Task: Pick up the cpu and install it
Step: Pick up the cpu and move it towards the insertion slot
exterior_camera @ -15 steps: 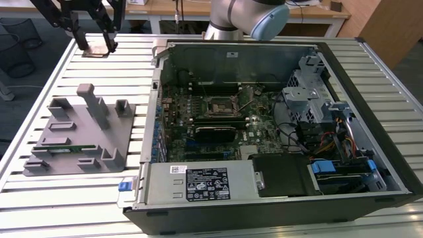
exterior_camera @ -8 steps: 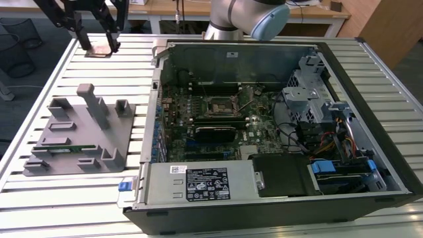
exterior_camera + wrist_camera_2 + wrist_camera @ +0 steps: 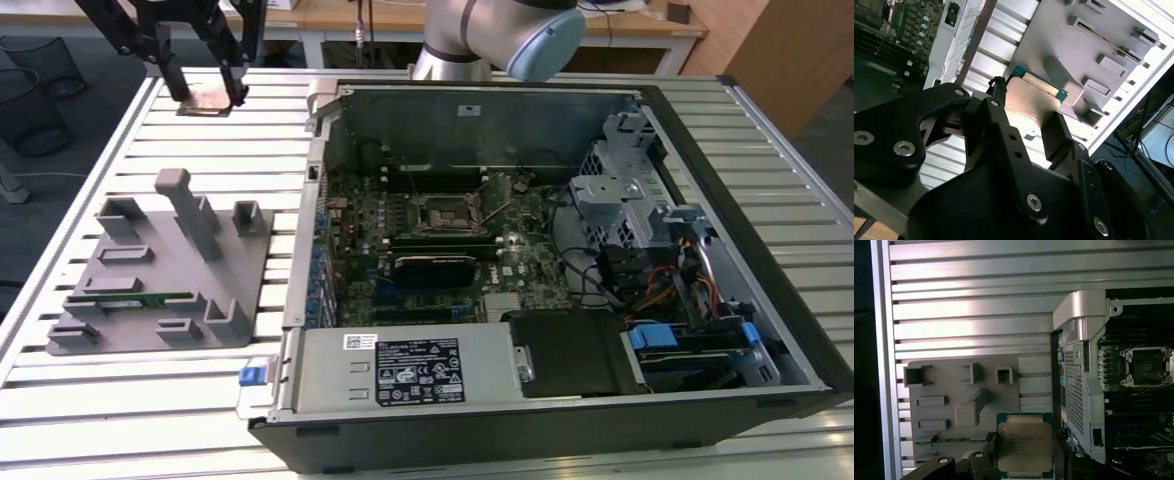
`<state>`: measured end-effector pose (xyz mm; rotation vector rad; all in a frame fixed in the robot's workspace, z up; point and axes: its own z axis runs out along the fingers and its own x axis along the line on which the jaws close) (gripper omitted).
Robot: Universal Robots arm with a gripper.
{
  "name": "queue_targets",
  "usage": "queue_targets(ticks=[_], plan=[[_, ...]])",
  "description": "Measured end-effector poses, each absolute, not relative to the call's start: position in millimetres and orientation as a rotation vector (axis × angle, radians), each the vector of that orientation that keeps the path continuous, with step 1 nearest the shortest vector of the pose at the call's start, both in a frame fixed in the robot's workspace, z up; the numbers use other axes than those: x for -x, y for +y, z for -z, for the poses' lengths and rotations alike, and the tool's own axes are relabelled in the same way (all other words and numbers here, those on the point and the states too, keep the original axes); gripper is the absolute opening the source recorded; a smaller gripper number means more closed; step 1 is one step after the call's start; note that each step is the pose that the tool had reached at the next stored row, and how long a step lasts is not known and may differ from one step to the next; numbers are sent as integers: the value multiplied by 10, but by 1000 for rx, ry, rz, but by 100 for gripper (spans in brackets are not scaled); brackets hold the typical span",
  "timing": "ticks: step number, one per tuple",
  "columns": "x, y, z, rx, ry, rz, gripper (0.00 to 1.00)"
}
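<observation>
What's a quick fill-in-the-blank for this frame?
1. The tool is ____ on the cpu.
2. The green memory stick lies in the grey ____.
3. The socket on the motherboard is ____, with no chip in it.
Missing words: shut; tray; empty.

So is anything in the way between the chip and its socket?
Only the case wall stands between the cpu, held in the gripper, and the socket. The case is open on top, and nothing visible covers the socket.
</observation>
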<state>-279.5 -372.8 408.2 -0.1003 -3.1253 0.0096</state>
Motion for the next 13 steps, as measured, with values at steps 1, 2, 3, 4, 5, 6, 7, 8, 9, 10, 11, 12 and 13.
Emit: queue_targets(ticks=[1,2,3,4,5,6,7,8,9,10,11,12,13], plan=[[2788,-3728,-4082,100,-3125,-10,53],[2781,-3728,-4082,100,-3125,-10,53],[2774,-3728,-4082,100,-3125,-10,53],[2767,-3728,-4082,100,-3125,-10,53],[2760,-3728,-4083,100,-3125,-10,53],[2753,-3728,-4082,100,-3125,-10,53],[2745,-3728,-4082,100,-3125,-10,53],[2738,-3728,-4082,100,-3125,-10,53],[2731,-3728,-4082,100,-3125,-10,53],[2724,-3728,-4082,100,-3125,-10,53],[2717,-3728,-4083,100,-3125,-10,53],[2710,-3728,-4082,100,-3125,-10,53],[2703,-3728,-4082,100,-3125,-10,53]])
